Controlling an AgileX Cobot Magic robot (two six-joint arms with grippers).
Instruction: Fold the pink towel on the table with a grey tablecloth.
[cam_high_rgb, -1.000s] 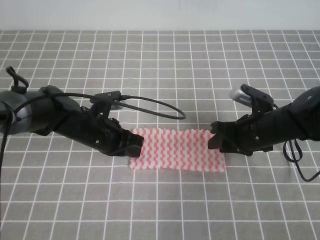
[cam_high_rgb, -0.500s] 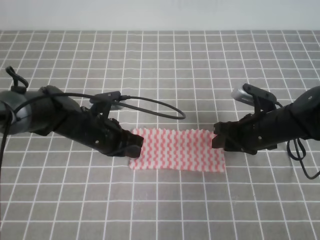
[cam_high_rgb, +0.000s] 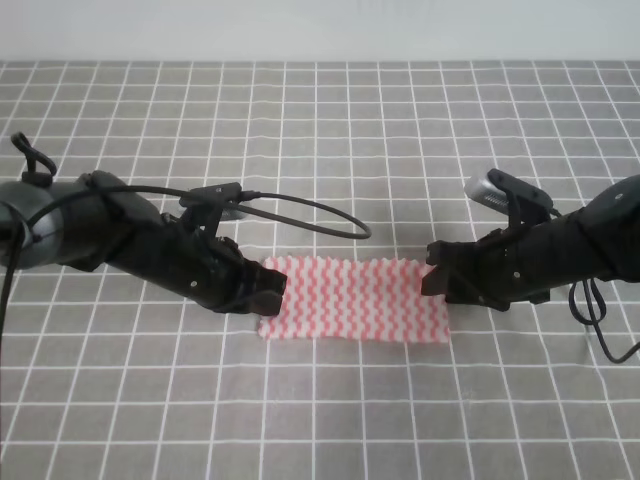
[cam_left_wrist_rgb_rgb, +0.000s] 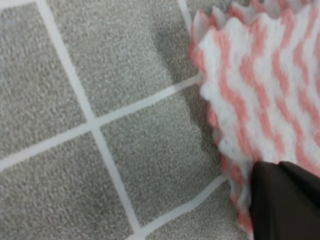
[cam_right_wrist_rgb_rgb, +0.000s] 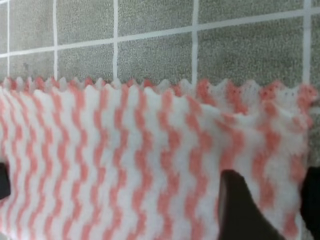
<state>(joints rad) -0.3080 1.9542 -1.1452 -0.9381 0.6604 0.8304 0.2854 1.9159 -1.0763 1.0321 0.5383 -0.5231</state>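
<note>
1. I see the table with a grey tablecloth (cam_high_rgb: 330, 130), gridded in thin white lines, filling nearly the whole high view.
2. The pink towel (cam_high_rgb: 352, 300) lies folded in half on it (jagged edges, wavy pink-and-white stripes), spanning a few squares.

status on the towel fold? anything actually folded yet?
Done: both arms are at the pink towel, left gripper at its left end and right gripper at its right end. In hand: each wrist view shows a fingertip over the cloth, though a closed grasp can't be confirmed. Left: the next fold; the towel already lies folded in half on the grey tablecloth.
</note>
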